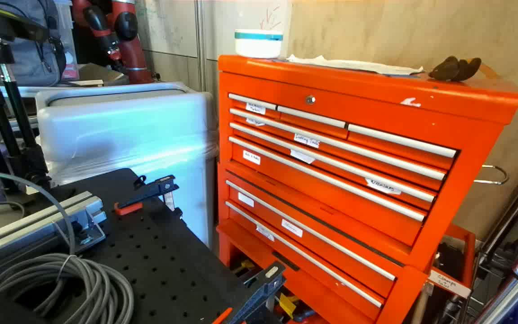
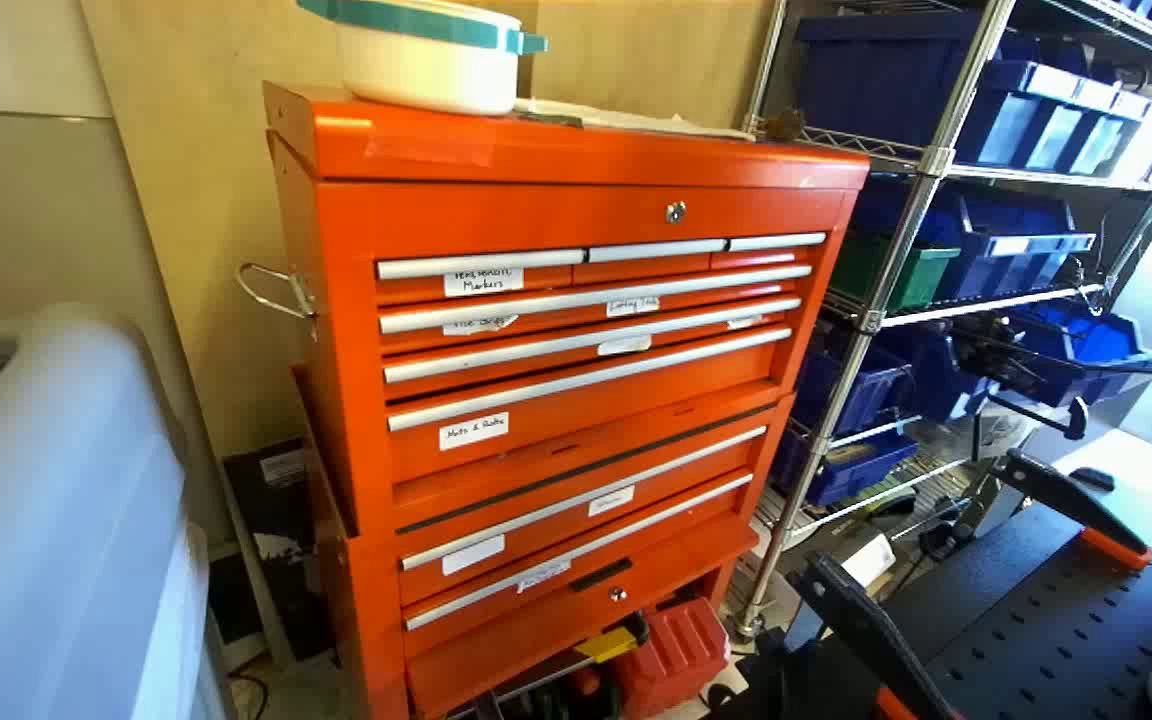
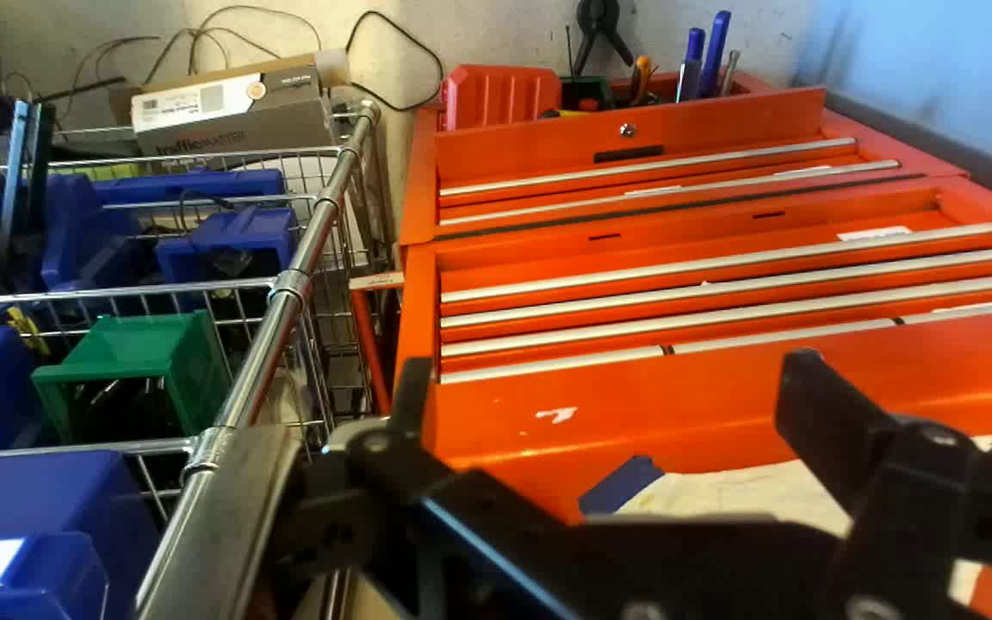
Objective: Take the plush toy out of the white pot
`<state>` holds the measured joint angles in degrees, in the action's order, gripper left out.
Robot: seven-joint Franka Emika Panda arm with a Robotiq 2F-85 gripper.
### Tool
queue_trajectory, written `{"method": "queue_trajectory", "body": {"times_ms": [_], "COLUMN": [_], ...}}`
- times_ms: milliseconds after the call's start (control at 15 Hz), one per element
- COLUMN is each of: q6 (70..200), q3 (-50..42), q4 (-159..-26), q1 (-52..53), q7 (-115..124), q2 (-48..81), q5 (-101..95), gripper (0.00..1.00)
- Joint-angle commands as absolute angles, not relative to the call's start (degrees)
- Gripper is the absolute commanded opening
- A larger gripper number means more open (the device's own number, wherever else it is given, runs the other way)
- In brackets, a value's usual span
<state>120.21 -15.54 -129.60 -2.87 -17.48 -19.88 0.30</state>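
Observation:
The white pot [image 1: 258, 47] with a teal rim stands on top of the orange tool cabinet, at one end. It also shows in an exterior view [image 2: 426, 72], where its teal side handles are visible and its top is cut off. The pot's inside cannot be seen, and no plush toy can be made out. My gripper [image 3: 608, 370] shows in the wrist view with its black fingers wide apart and nothing between them. It is over the cabinet, near the end away from the pot. The pot is out of the wrist view, and the gripper is out of both exterior views.
The orange cabinet [image 1: 358, 103] has a white paper [image 1: 358, 66] and an unclear dark brown object [image 1: 454, 68] on top. Blue tape [image 3: 623, 484] lies at the paper's edge. A wire shelf [image 2: 911, 180] with bins stands beside. A black table [image 1: 164, 256] holds clamps and coiled cable.

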Motion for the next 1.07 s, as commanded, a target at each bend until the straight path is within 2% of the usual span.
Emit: {"method": "queue_trajectory", "body": {"times_ms": [0,400,1000], "q6": [120.02,120.79,118.83], "q3": [-14.32,-12.34,-1.96], "q4": [-129.43,-129.63,-121.67], "q1": [-4.24,-3.97,0.13], "q7": [-17.89,-14.4,0.58], "q2": [-19.74,-18.12,-11.71], "q5": [0.85,0.12,3.05], "gripper": [1.0,1.0,1.0]}}
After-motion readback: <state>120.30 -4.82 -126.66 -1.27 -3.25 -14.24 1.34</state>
